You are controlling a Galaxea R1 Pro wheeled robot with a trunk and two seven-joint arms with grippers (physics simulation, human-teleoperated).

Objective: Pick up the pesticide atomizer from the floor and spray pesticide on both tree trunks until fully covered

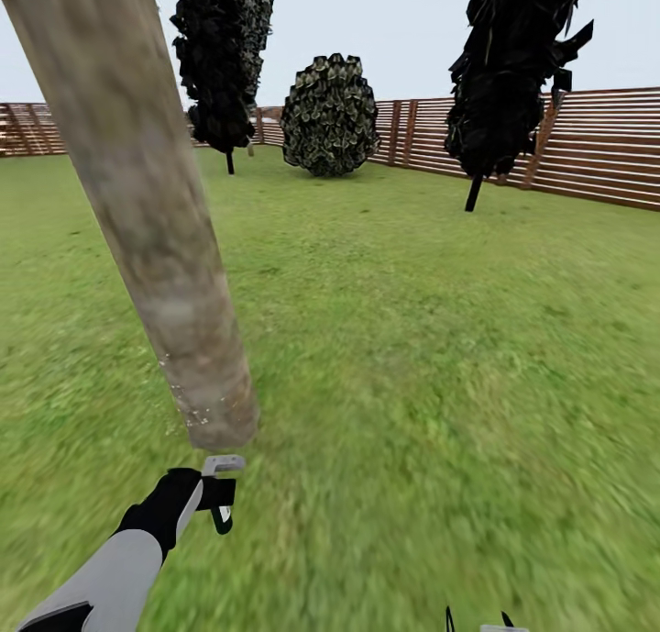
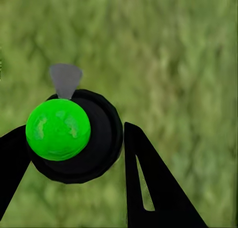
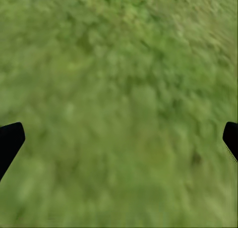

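Gripping the pesticide atomizer (image 1: pixel 220 490) between its closed fingers, the left gripper (image 1: pixel 216 496) is holding it just near of the leaning tree trunk (image 1: pixel 151 210), whose base is showing whitish pesticide (image 1: pixel 188 403) specks. Down at the near right, the right gripper (image 3: pixel 119 139) is hanging over the grass (image 1: pixel 440 338), jaws spread wide apart.

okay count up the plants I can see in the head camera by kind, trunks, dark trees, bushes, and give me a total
Leaning bare trunk: 1
Dark-crowned trees, two left, one right: 3
Round bush: 1
Total: 5
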